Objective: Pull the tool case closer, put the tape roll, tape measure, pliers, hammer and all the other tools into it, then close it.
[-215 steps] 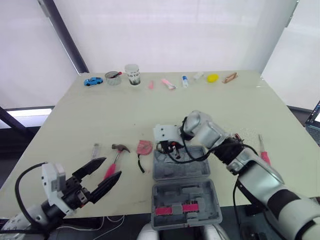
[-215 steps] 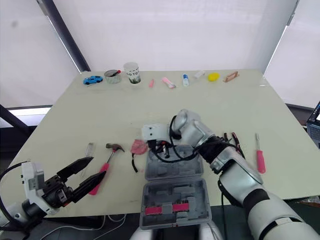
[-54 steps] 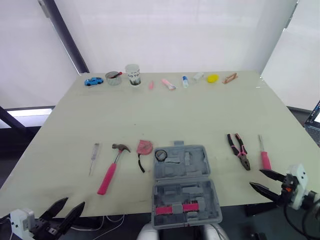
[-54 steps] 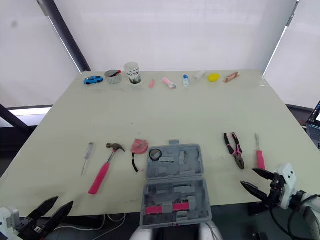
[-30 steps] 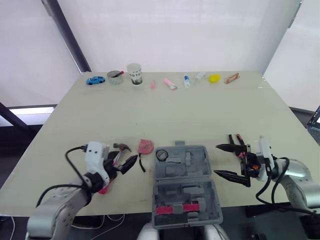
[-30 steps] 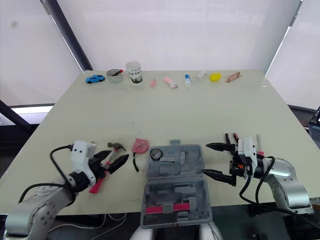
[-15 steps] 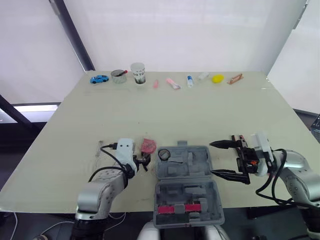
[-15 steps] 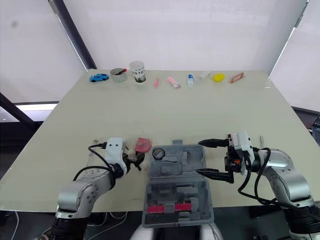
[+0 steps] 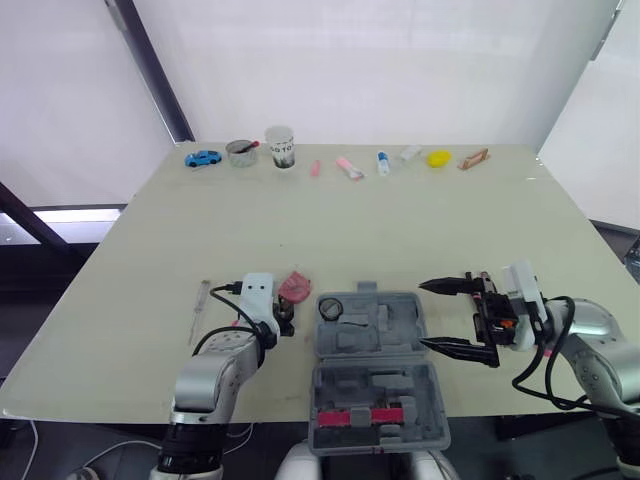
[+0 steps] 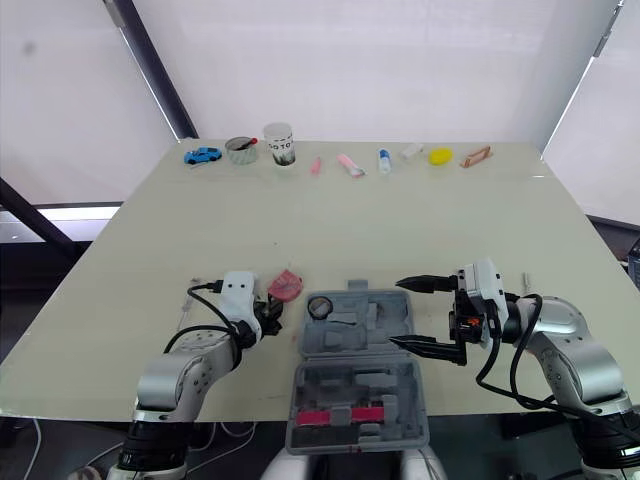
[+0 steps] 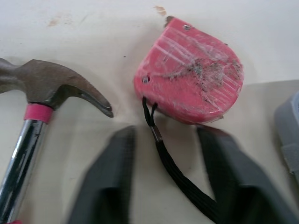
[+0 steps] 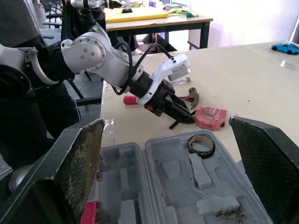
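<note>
The grey tool case [image 9: 372, 372] lies open at the table's near edge, with the tape roll [image 9: 331, 309] in a corner of its far half. The red tape measure [image 11: 191, 84] lies just left of the case, its black strap [image 11: 173, 163] trailing toward me. My left gripper [image 11: 166, 135] is low on the table, open, its blurred fingers either side of that strap. The hammer's head [image 11: 56, 84] lies beside it. My right gripper [image 9: 424, 316] stands wide open at the case's right side, holding nothing. It hides most of the pliers.
A thin screwdriver [image 9: 200, 310] lies left of my left arm. Along the far edge stand a blue toy car [image 9: 203, 158], a tin [image 9: 240, 152], a cup [image 9: 280, 146] and a yellow object [image 9: 438, 157]. Pink tools [image 9: 370, 415] sit in the case's near half.
My left gripper has slid right from the hammer's handle to the tape measure's strap, and its fingers are nearer together. The right gripper has risen and opened wide.
</note>
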You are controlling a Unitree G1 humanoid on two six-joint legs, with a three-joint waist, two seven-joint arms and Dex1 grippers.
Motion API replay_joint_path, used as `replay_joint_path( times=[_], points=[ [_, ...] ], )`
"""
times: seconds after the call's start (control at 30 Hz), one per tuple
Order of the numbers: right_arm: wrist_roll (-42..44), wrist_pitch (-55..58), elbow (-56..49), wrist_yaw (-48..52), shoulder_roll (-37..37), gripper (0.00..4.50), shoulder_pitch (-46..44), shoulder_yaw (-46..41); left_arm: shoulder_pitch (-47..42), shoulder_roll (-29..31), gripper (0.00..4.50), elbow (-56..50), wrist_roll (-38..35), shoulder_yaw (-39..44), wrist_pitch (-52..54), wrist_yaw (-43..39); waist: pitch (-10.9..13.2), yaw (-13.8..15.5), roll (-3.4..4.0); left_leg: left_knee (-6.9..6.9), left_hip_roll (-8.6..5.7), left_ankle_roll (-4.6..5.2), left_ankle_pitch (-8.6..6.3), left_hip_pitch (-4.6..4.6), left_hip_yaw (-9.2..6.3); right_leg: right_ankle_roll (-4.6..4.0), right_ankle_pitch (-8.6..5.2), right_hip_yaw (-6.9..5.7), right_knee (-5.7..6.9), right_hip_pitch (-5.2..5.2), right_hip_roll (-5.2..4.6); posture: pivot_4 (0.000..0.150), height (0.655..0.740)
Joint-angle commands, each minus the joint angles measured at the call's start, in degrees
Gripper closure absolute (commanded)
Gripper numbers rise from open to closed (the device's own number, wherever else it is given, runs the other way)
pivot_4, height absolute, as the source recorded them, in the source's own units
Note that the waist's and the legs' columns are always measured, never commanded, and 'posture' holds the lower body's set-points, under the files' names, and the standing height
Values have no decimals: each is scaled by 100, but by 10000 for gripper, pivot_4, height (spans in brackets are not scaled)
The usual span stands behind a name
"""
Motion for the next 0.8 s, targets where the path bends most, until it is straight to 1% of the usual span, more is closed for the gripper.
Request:
replay_joint_path(
  times=[0.03,0.07,0.2,0.33,0.53,0.8],
  points=[
    [180,31,-182,-5,-67,0,-38,-179,72,-42,43897,61,10,-105,117,-185,0,2,0,0,0,0,0,0,0,0,0,0,0,0,0,1500,7400],
    [188,32,-177,-12,-64,0,-35,-180,92,-24,44546,57,11,-114,106,-236,0,2,0,0,0,0,0,0,0,0,0,-1,0,0,0,1500,7400],
    [183,12,-164,-31,-50,0,-23,-166,186,49,44546,-6,28,-126,97,-422,0,-2,1,0,0,0,0,0,0,0,0,-1,0,0,0,1500,7400],
    [158,-15,-158,-49,-36,0,-2,-140,404,243,44546,-262,-95,-150,179,-805,0,-16,1,0,0,0,0,0,0,0,0,0,0,0,0,1500,7400],
    [125,-37,-123,-17,-56,0,17,-120,1154,897,44546,-980,-452,-97,271,-1699,0,-60,1,-2,3,0,0,3,2,-1,-1,2,0,-1,1,1500,7400],
    [203,43,-148,172,-162,0,62,-105,2271,1487,44546,-1900,-963,85,432,-2379,0,-54,1,-2,6,1,-1,4,4,-2,-2,4,-1,-1,0,1500,7400]
  ],
)
